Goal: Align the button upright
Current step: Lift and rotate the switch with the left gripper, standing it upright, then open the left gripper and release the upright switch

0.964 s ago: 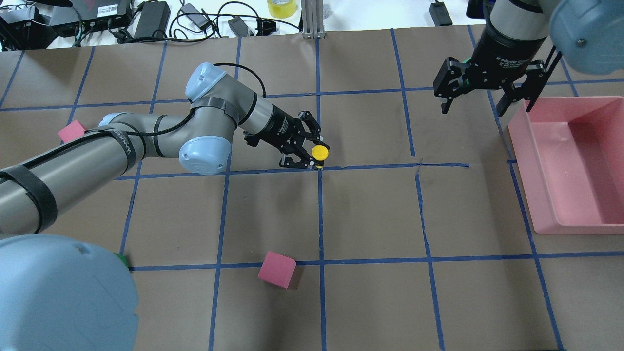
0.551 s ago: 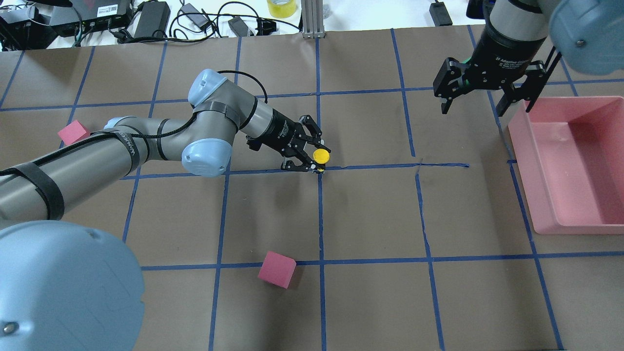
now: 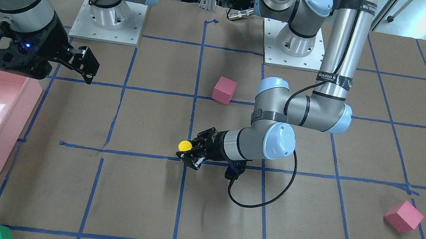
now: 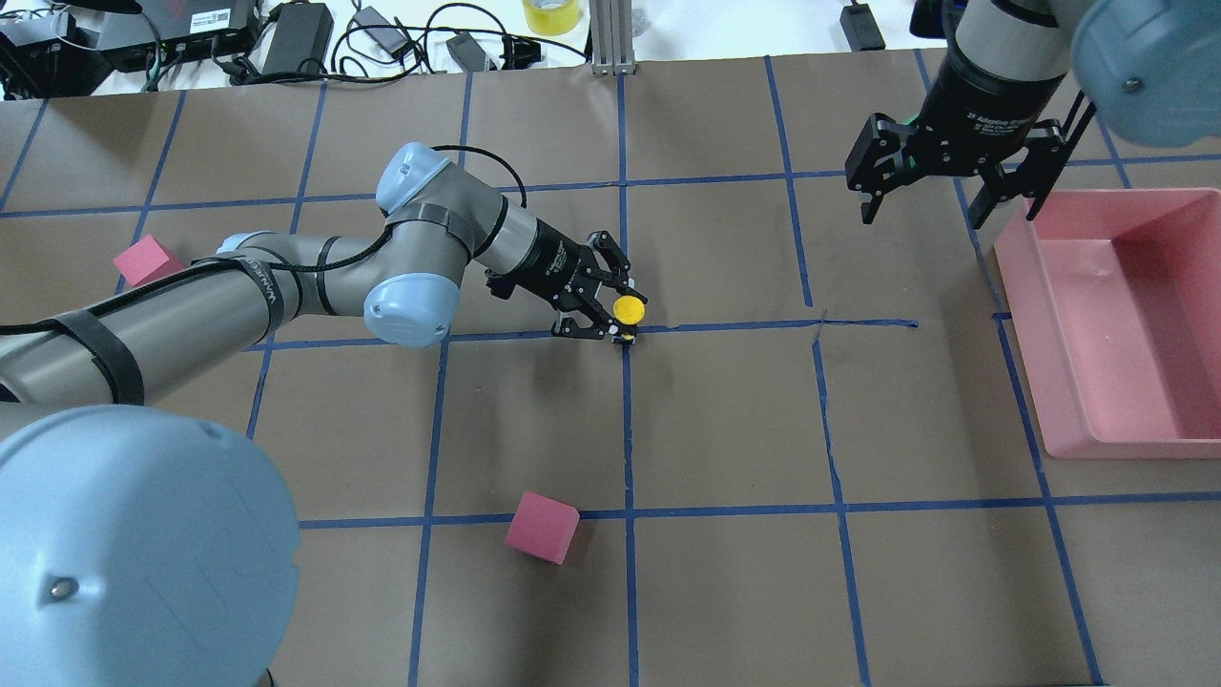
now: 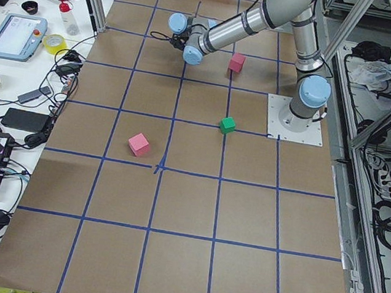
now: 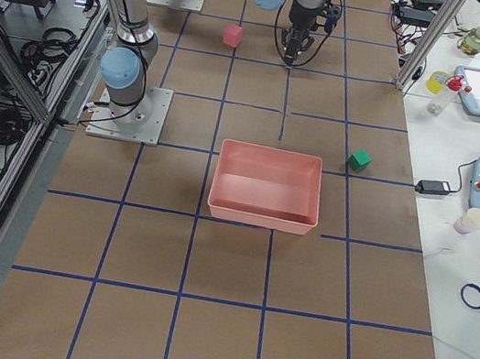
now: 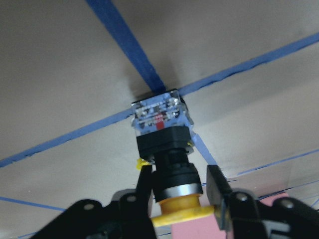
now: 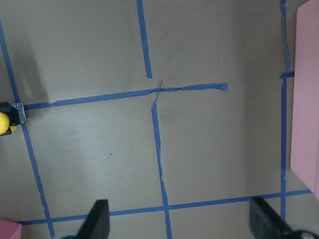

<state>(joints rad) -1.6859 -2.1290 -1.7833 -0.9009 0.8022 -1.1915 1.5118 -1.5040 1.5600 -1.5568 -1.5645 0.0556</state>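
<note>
Nearest the robot in the overhead view, a pink cube (image 4: 542, 527) lies on the surface (image 4: 725, 420) beside a line of blue tape (image 7: 124, 40), well apart from everything else. Farther out, near the middle of the grid, the left gripper (image 4: 620, 310) reaches in low and holds the button (image 7: 166, 149). In the left wrist view the yellow cap is the part closest to the lens. The two black fingers (image 7: 144, 186) pinch the collar just under it, one on each side. Beyond the cap the black body runs away from the lens to a clear, silvery base, which rests on the surface right where two tape strips cross. From overhead the cap shows above the base; whether the button stands fully straight I cannot tell. Farthest off, toward the right, the right gripper (image 4: 923, 215) hangs above the surface with its fingers spread wide and nothing between them, just beside the rim of the pink bin (image 4: 1049, 382)
</note>
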